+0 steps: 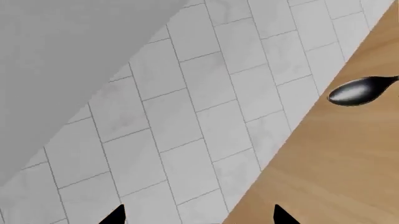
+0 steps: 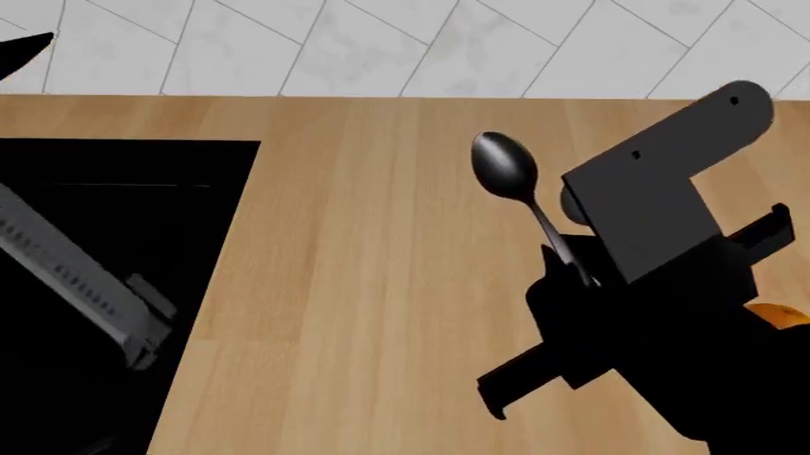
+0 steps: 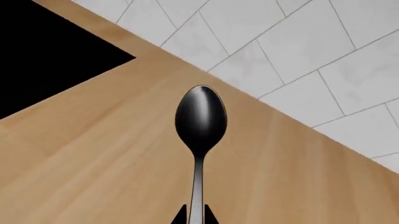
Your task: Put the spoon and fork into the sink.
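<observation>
Right claw [image 3: 195, 215] grips the slim silver-bowled, silver-handled spoon [image 2: 504, 166] above the light wooden desk [image 2: 355, 284].
The large black recessed sink [image 2: 114, 246] lies well apart, so neither utensil appears delivered. No fork in view; the left claw [image 1: 198, 215], tips spread wide, holds nothing; the drain is hidden.

Head view looks down; wrist views low, close; all share spoon [image 2: 504, 167].

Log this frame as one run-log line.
step: carry spoon | right end effector: shut on spoon handle, bowl over countertop | left end effector: open, empty | sink: to spoon's left | fork: not visible
</observation>
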